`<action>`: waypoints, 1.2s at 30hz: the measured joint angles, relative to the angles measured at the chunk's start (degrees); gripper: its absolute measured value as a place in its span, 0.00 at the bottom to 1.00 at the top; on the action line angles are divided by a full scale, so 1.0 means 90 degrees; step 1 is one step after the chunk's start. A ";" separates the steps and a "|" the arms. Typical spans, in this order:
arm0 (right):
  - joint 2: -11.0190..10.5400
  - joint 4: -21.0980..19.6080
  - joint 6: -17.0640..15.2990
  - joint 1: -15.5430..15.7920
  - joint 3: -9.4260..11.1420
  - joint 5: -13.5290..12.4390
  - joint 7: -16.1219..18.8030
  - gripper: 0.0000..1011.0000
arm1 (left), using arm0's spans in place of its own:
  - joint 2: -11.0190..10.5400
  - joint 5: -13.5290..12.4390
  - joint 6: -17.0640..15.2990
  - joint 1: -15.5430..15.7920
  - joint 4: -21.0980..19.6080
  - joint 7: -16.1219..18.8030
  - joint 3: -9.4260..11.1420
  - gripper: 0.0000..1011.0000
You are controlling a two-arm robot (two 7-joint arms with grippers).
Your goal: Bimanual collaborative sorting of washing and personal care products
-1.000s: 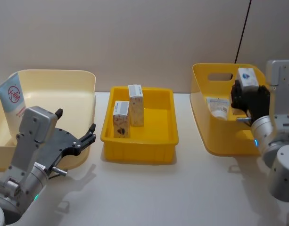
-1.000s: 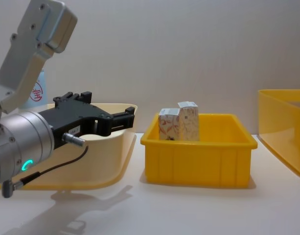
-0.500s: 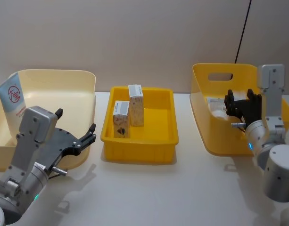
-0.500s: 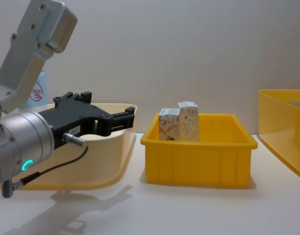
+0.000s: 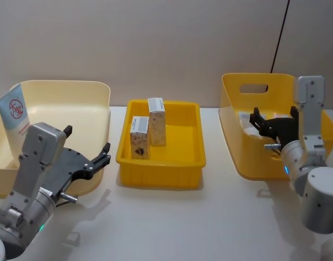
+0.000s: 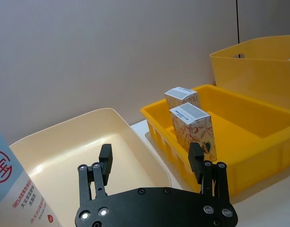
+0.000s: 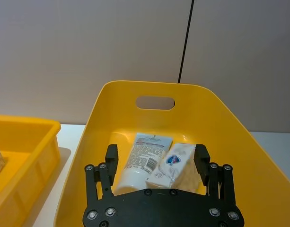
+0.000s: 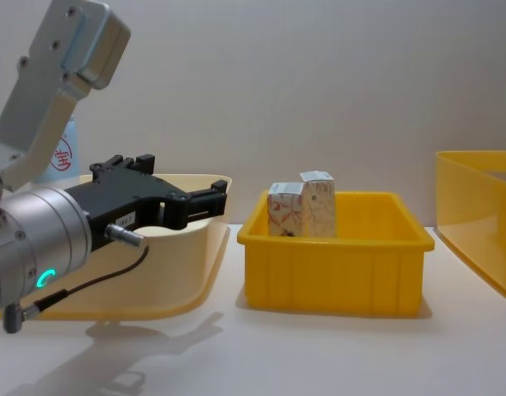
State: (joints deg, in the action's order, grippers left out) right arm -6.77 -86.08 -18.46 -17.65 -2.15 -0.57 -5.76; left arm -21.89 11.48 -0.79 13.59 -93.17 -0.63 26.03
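Two white cartons with orange swirl print (image 5: 139,137) (image 5: 156,120) stand upright in the middle yellow bin (image 5: 161,175); they also show in the left wrist view (image 6: 194,125) and the chest view (image 8: 302,210). A pale-blue tube with a red ring logo (image 5: 14,115) leans in the cream tray (image 5: 93,92). A white tube (image 7: 142,161) and a small white carton with a blue mark (image 7: 175,163) lie in the right yellow bin (image 7: 107,94). My right gripper (image 7: 156,153) hangs open just above them. My left gripper (image 5: 87,140) is open and holds nothing, in front of the cream tray.
The three containers stand in a row on the white table, with a beige wall close behind. A black cable (image 5: 280,32) runs down the wall behind the right bin. The bare table in front of the bins is free.
The right gripper held the small white carton above the right bin; it has let go, and the carton now lies in the bin. The gripper has tipped down. The left arm has not moved.
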 joint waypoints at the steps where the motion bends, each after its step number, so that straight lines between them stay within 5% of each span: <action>1: 0.0002 0.0004 -0.0010 -0.0001 -0.0001 0.0001 -0.0001 0.99 | 0.0000 0.0000 0.0000 0.0000 0.0000 0.0000 0.0000 0.99; 17: 0.0004 -0.0013 0.0268 0.0044 0.0016 0.0008 0.0076 0.99 | 0.0000 0.0000 0.0000 0.0000 0.0000 0.0000 0.0000 0.99; 36: -0.0200 -0.0363 0.1930 0.0425 0.0031 -0.0291 0.0969 0.99 | 0.0000 0.0000 0.0000 0.0000 0.0000 0.0000 0.0000 0.99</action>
State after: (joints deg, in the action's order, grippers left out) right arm -8.57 -89.35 -1.09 -13.83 -1.87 -3.18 2.96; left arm -21.90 11.48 -0.79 13.59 -93.17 -0.63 26.03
